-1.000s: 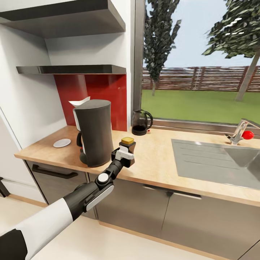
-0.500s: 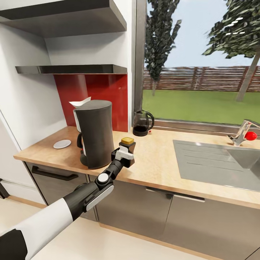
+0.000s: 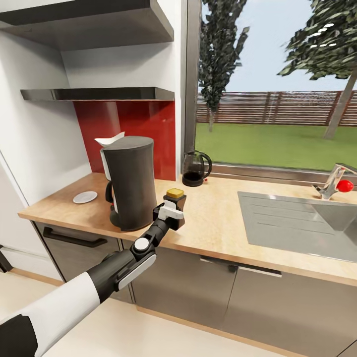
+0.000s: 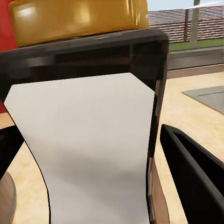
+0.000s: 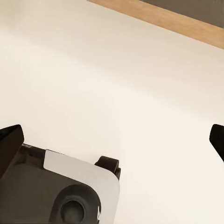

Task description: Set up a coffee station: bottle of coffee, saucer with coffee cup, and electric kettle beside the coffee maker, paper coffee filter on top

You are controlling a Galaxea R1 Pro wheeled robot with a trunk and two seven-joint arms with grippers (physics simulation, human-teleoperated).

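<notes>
One coffee bottle (image 3: 176, 199) stands upright, cap up, in left hand (image 3: 171, 214)

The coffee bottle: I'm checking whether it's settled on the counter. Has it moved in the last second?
Yes, slightly. The coffee bottle is beside the coffee maker, not settled on the countertop, with the left gripper still holding it.

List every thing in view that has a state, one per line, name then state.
Bottle of coffee: upright in the left claw, yellow lid on, right of the coffee maker.
Left claw: holding the bottle, fingers on either side.
Coffee maker: upright on the countertop.
Electric kettle: upright by the window.
Saucer: flat, nothing on it.
Right claw: open, over the floor.
</notes>
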